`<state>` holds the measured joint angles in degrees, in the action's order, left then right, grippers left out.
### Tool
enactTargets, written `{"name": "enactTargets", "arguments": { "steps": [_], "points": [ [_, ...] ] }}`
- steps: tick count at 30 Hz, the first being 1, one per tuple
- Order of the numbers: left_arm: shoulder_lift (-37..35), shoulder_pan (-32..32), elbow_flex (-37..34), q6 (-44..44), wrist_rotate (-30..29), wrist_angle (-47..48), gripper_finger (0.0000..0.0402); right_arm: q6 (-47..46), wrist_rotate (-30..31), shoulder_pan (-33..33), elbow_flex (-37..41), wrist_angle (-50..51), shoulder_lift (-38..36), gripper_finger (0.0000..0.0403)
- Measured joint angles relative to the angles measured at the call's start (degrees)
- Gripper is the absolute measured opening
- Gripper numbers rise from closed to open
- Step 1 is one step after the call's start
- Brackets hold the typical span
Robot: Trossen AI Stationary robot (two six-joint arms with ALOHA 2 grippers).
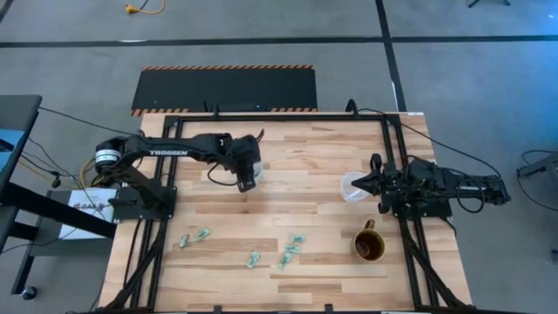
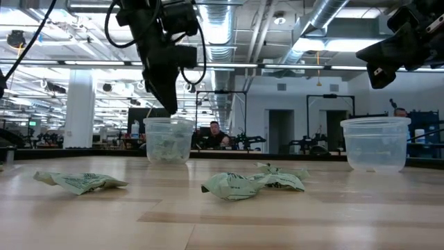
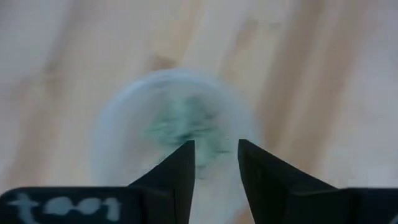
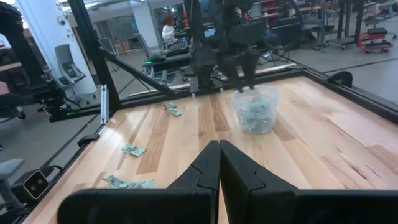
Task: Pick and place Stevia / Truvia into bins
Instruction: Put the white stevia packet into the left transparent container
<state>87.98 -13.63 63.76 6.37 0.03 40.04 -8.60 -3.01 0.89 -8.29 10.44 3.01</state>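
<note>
Above the left bin (image 1: pixel 258 166), the left claw (image 1: pixel 247 182) hung slightly spread and empty; the right claw (image 1: pixel 368 183), pressed together, waited beside the other bin (image 1: pixel 352 186). Loose sachets (image 1: pixel 290 251) lay crumpled on the desk (image 1: pixel 296 157): probably light, limp paper, best pinched across a raised fold.

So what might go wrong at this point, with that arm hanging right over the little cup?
The left tool hangs just above the clear cup holding green sachets, jaws slightly open; a low sideways move might tip the light cup. Several sachets lie crumpled and bunched together on the table, so one grab may lift two or slip. The brown mug sits near the other cup and might be mistaken for it.
</note>
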Motion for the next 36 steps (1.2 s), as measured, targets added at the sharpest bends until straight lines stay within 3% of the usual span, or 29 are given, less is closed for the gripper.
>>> {"name": "enactTargets", "arguments": {
  "steps": [3,6,12,16,19,28,36],
  "points": [
    [-1.34,0.87,0.13,1.12,7.62,-1.38,0.0112,0.0,0.0,0.01,0.0,0.0,0.0,0.0],
    [-2.85,3.76,0.14,2.88,9.72,-1.28,0.0112,0.0,0.04,0.01,0.0,0.04,0.0,0.0],
    [-5.53,13.98,0.16,11.12,2.49,5.43,0.0112,0.0,0.04,0.02,0.0,0.04,0.0,0.0],
    [-5.88,22.02,-0.23,24.65,-4.51,15.37,0.0112,0.0,0.04,0.01,0.0,0.04,0.0,0.0],
    [-6.04,26.52,-2.12,36.18,-6.2,20.38,0.0111,0.0,0.04,0.02,0.0,0.07,0.0,0.0],
    [-11.96,34.39,-15.62,56.67,-1.69,16.81,0.0111,0.0,0.03,0.01,0.0,0.31,0.0,0.0],
    [-14.14,38.17,-22.05,59.34,2.91,10.12,0.0111,0.0,0.02,0.02,0.0,0.33,0.0,0.0]
  ]
}}
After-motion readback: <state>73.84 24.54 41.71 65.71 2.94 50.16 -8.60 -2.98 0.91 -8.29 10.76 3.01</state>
